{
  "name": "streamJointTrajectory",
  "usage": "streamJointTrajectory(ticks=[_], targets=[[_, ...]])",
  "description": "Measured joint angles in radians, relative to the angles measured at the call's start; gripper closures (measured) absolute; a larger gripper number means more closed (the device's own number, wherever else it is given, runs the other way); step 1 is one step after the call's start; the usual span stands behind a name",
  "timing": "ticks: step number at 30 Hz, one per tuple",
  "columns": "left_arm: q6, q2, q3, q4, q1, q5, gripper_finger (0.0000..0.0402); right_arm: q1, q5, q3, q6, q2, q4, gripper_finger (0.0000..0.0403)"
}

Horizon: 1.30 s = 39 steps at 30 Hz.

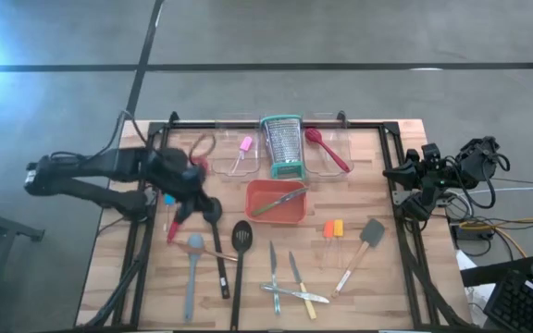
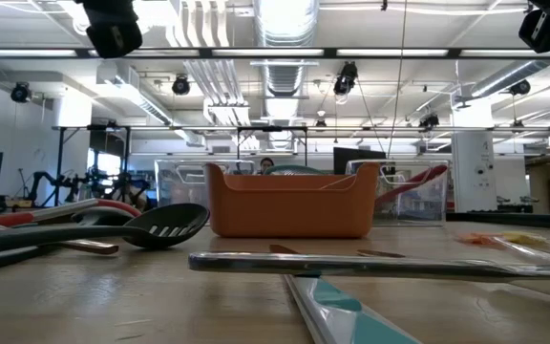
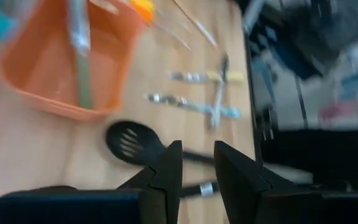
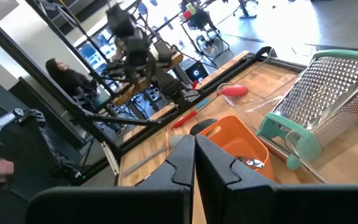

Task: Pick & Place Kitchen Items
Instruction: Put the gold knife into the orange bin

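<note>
- Left gripper (image 1: 181,211) hovered over the left part of the wooden slatted table (image 1: 378,282), high above the utensil cluster; fingers (image 3: 166,177) stood a narrow gap apart with nothing visible between them in the left wrist view.
- Right gripper (image 1: 399,172) was parked at the table's right edge, jaws fully closed and empty, well apart from any utensil.
- Black slotted plastic spoon (image 1: 241,250) lay near the left gripper, toward the table centre and front; its head was at the end nearer the orange plastic tray (image 1: 276,211), its handle running toward the front edge.
- Grey silicone spatula (image 1: 192,268) and a black-handled tool (image 1: 221,268) lay alongside the spoon, roughly parallel, slightly closer to the left gripper.
- Left wrist view: spoon head (image 3: 129,142) sat just ahead of the fingers, handle passing across below them.
- Judgement: left arm is clearly the nearer one; the pick likely calls for jaws set across the handle's long axis.
- Tray already held one slim metal utensil (image 1: 280,201).
</note>
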State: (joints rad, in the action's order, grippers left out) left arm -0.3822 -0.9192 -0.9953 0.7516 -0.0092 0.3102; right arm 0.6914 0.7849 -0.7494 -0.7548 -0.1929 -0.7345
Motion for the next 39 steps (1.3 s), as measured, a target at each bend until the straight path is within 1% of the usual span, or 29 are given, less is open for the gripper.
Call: streamJointTrajectory(ticks=[3, 6, 10, 16, 22, 28, 33, 39], targets=[[0.058, -0.03, 0.017, 0.001, -0.102, -0.007, 0.0305, 0.0, 0.0, 0.0, 0.0, 0.0, 0.0, 0.0394], [0.096, -0.067, 0.041, 0.002, -0.178, -0.039, 0.0305, 0.0, 0.0, 0.0, 0.0, 0.0, 0.0, 0.0394], [0.101, -0.132, 0.07, 0.004, -0.241, -0.045, 0.0305, 0.0, 0.0, 0.0, 0.0, 0.0, 0.0, 0.0394], [0.116, -0.251, 0.079, 0.001, -0.305, -0.042, 0.0305, 0.0, 0.0, 0.0, 0.0, 0.0, 0.0, 0.0394], [0.126, -0.357, 0.085, 0.001, -0.337, -0.042, 0.0305, 0.0, 0.0, 0.0, 0.0, 0.0, 0.0, 0.0394], [0.147, -0.425, 0.085, 0.001, -0.346, -0.042, 0.0305, 0.0, 0.0, 0.0, 0.0, 0.0, 0.0, 0.0394], [0.154, -0.45, 0.085, 0.001, -0.348, -0.042, 0.0307, 0.0, 0.0, 0.0, 0.0, 0.0, 0.0, 0.0394], [0.169, -0.449, 0.085, 0.001, -0.353, -0.042, 0.0305, 0.0, 0.0, 0.0, 0.0, 0.0, 0.0, 0.0394]])
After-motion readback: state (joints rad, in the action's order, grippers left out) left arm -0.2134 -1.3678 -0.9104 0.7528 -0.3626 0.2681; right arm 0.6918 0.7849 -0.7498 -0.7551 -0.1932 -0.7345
